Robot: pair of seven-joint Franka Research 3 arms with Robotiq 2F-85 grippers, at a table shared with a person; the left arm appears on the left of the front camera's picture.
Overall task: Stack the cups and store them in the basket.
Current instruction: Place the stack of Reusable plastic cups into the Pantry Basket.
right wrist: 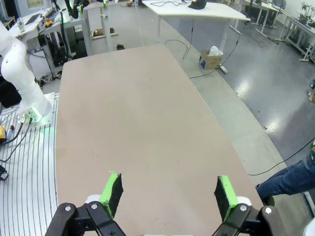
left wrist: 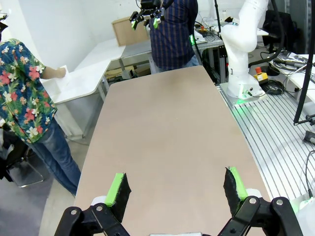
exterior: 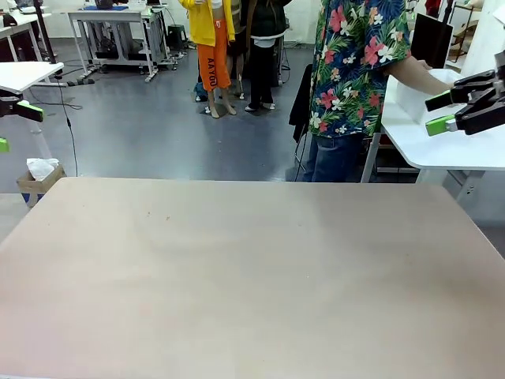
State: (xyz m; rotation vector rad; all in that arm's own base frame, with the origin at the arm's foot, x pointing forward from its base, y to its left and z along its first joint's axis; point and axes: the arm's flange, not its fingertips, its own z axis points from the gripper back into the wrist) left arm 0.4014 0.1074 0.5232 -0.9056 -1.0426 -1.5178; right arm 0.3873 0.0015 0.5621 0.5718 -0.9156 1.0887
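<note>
The cups and the basket are out of view. My left gripper (exterior: 16,126) hangs open at the left edge of the front view, above the floor beside the table. Its green pads (left wrist: 118,189) stand wide apart over the near end of the tan table (left wrist: 167,128), holding nothing. My right gripper (exterior: 442,113) is raised at the far right, open, in front of a white side table (exterior: 442,142). In its wrist view its pads (right wrist: 112,189) are spread above the bare tabletop (right wrist: 142,113).
A person in a floral shirt (exterior: 355,71) stands at the far right corner, one hand (exterior: 422,79) reaching to something white on the side table. A cardboard box (exterior: 38,180) sits on the floor at far left. More desks stand behind.
</note>
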